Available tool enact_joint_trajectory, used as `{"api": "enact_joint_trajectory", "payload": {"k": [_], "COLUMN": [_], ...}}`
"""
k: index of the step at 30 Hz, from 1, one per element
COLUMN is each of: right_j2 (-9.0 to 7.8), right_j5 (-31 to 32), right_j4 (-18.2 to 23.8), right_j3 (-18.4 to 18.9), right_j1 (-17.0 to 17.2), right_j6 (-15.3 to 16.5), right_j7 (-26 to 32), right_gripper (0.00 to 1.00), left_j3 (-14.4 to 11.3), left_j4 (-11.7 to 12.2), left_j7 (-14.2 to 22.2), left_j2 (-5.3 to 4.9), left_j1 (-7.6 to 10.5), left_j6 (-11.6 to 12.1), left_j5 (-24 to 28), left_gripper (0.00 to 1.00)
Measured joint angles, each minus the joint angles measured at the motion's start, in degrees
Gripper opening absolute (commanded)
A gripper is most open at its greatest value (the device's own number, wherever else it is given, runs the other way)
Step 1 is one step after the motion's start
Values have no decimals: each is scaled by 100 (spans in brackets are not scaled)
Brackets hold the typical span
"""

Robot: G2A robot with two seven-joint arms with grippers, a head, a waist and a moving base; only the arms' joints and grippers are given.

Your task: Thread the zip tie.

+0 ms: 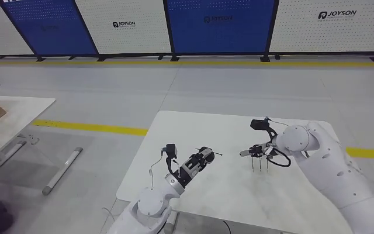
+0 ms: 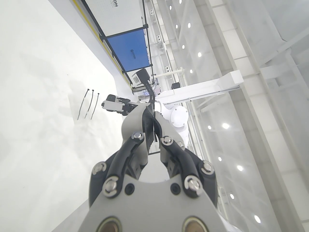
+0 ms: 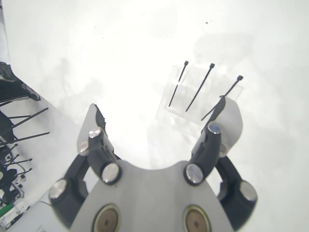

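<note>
I am holding the right pincer [image 3: 159, 117] spread wide and hanging well above the worktop [image 1: 193, 128]. I judge that is so it can straddle a single tie on the way down. The three black zip ties [image 3: 198, 88] are lying side by side, apart from one another, on a clear sheet [image 3: 189, 92] on the right arm's side of the worktop. Spaced like that, each is leaving room for a grip on either side. One of the right pincer's fingers [image 3: 224, 114] is overlapping the outermost tie in the right wrist view, though I cannot tell whether it is touching it. The left pincer [image 2: 150, 126] is sitting well apart and pointing across toward the ties, its pads pressed together with what looks like a thin black zip tie between them. I am reading that as holding a tie ready for feeding tail through head. Only one tie is being gripped so far, so by my reckoning the threading is not begun.
</note>
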State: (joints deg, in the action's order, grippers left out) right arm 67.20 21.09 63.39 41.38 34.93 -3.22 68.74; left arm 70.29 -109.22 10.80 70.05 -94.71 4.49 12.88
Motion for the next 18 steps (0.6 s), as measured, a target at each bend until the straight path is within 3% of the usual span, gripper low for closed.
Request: {"api": "enact_joint_trajectory", "payload": {"k": [13,18], "right_j2": [-537,-553], "right_j5": [-66,-192], "right_j4": [1343,1329], "right_j3": [1285,1367], "right_j1": [1425,1506], "right_j6": [366,454], "right_j7": [-517,-530], "right_gripper": [100,100], "left_j3": [0,0], "left_j4": [0,0], "left_j7": [0,0], "left_j2": [0,0], "left_j1": [0,0], "left_j6": [0,0], "left_j5": [0,0], "left_gripper": [0,0]}}
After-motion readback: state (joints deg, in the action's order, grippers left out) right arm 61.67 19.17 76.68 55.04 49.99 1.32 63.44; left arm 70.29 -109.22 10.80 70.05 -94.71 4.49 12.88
